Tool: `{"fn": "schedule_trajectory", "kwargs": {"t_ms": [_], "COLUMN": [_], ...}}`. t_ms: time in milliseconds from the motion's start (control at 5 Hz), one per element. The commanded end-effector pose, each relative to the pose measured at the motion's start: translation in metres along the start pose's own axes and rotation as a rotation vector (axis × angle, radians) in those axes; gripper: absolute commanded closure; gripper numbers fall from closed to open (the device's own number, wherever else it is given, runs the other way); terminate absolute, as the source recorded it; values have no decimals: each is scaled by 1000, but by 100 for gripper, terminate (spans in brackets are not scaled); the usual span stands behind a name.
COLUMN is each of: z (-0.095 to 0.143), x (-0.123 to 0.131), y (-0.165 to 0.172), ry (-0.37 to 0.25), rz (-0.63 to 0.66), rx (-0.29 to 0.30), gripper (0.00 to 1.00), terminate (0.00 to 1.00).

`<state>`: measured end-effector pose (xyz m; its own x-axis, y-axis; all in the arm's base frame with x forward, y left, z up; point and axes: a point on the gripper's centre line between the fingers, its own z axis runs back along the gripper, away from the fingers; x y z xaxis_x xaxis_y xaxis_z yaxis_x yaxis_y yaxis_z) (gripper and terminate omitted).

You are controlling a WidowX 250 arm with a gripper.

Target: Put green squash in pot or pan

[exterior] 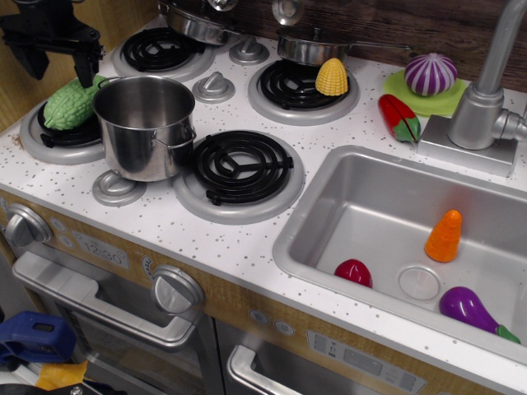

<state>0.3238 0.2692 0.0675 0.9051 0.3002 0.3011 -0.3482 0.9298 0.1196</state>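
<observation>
Observation.image: gripper [59, 67] hangs spread, seemingly just above green squash [70, 102].

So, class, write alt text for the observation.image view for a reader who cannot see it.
A black gripper, jaws open, hangs above a green squash lying on a stove burner beside an empty steel pot; toy vegetables sit in the sink at right.

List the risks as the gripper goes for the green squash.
The green squash lies against the steel pot, so a descending finger may strike the rim and shove the pot. Its bumpy, rounded skin may slip from the open gripper. Once lifted, it must clear the pot's tall wall.
</observation>
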Motion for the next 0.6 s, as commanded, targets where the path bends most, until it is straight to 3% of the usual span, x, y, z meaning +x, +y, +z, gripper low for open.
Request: {"fn": "schedule_trajectory", "kwargs": {"t_ms": [0,400], "z": [6,-11], "x": [12,4], "y": [17,13], "ry": [-39,-67], "rz": [8,53], "rx": [-32,-103], "gripper": [0,0], "terminate": [0,0]}}
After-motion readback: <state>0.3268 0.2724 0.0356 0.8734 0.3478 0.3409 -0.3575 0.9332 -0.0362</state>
